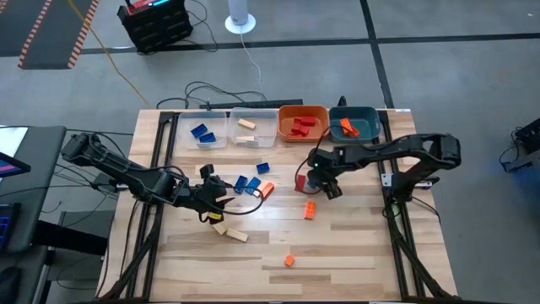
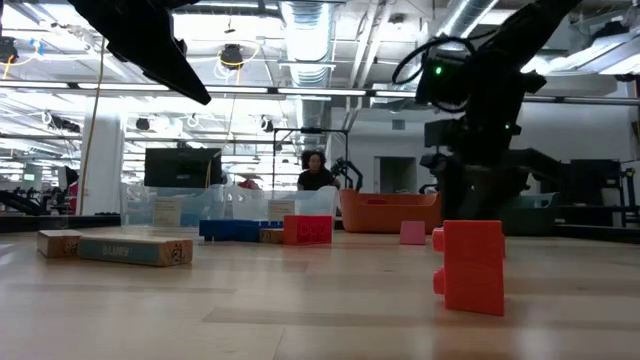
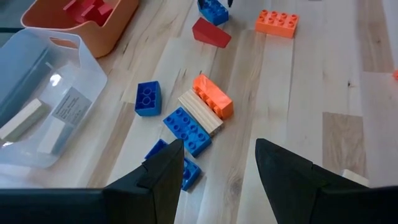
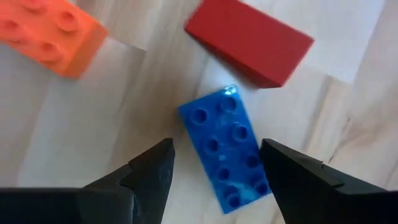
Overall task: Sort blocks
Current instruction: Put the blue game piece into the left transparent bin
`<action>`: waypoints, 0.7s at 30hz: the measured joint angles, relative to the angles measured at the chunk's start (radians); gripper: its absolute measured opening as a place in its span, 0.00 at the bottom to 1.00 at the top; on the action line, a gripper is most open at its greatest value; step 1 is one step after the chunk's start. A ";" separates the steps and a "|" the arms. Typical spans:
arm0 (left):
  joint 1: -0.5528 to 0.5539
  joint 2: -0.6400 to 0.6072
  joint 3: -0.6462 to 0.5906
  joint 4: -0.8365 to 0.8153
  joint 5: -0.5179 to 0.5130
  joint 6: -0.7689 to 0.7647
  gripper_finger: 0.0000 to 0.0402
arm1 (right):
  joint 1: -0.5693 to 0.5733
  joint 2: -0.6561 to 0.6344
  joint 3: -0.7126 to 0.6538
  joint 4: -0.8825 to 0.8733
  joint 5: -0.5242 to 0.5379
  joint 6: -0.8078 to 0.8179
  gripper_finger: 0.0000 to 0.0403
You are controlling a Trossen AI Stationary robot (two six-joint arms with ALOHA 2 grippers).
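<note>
High view: four bins line the bench's (image 1: pixel 354 253) far edge, and each already holds blocks: blue ones in the clear bin (image 1: pixel 202 128), tan in the second clear bin (image 1: pixel 253 127), red in the orange bin (image 1: pixel 302 123), orange in the teal bin (image 1: pixel 354 123). About ten blocks are left loose mid-bench, so the sorting looks roughly half done. The left gripper (image 1: pixel 221 205) hovers by the blue cluster; the right gripper (image 1: pixel 319 179) is beside a red block (image 1: pixel 299 181).

Low view: an orange brick (image 2: pixel 470 266) stands nearest, tan blocks (image 2: pixel 115 247) to one side.

Left wrist view: the left fingers (image 3: pixel 165 171) are spread and empty above blue bricks (image 3: pixel 186 127).

Right wrist view: the right fingers (image 4: pixel 149 171) are spread wide, straddling a blue studded brick (image 4: pixel 229 146) lying on the bench, not pinched
</note>
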 joint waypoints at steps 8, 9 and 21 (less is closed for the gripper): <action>0.000 0.000 0.000 -0.006 -0.001 -0.003 0.48 | -0.031 0.058 0.001 0.023 -0.014 -0.013 0.66; 0.000 0.000 0.000 -0.007 -0.001 -0.003 0.48 | -0.031 0.062 0.001 0.024 -0.014 -0.019 0.64; 0.000 0.000 0.000 -0.005 -0.004 0.146 0.48 | -0.027 -0.009 0.027 0.022 -0.007 0.071 0.40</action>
